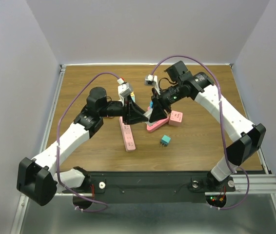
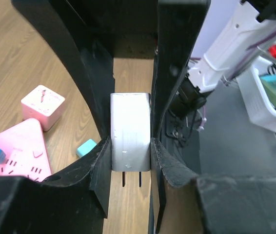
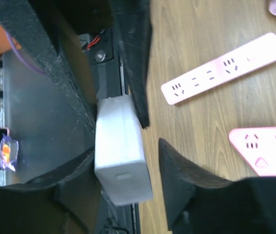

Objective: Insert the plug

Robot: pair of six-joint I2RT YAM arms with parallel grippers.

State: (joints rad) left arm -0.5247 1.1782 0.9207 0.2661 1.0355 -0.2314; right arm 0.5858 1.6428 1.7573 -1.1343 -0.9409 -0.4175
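A white plug [image 2: 130, 134] with two dark prongs is held above the table where both arms meet. My left gripper [image 2: 130, 157] is shut on its two sides, and the prongs stick out on the camera side. My right gripper [image 3: 126, 146] is open around the same plug [image 3: 121, 148]: one finger lies against it and the other stands a gap away. In the top view the left gripper [image 1: 139, 116] and right gripper [image 1: 153, 117] face each other and partly hide the plug. A long pink power strip [image 1: 127, 136] lies below them and shows in the right wrist view [image 3: 221, 68].
A pink triangular socket block [image 1: 158, 125] lies under the right gripper and shows in both wrist views [image 2: 18, 151] [image 3: 267, 148]. A pink cube [image 1: 176, 118] sits beside it. A small teal cube [image 1: 165, 140] lies nearer the front edge.
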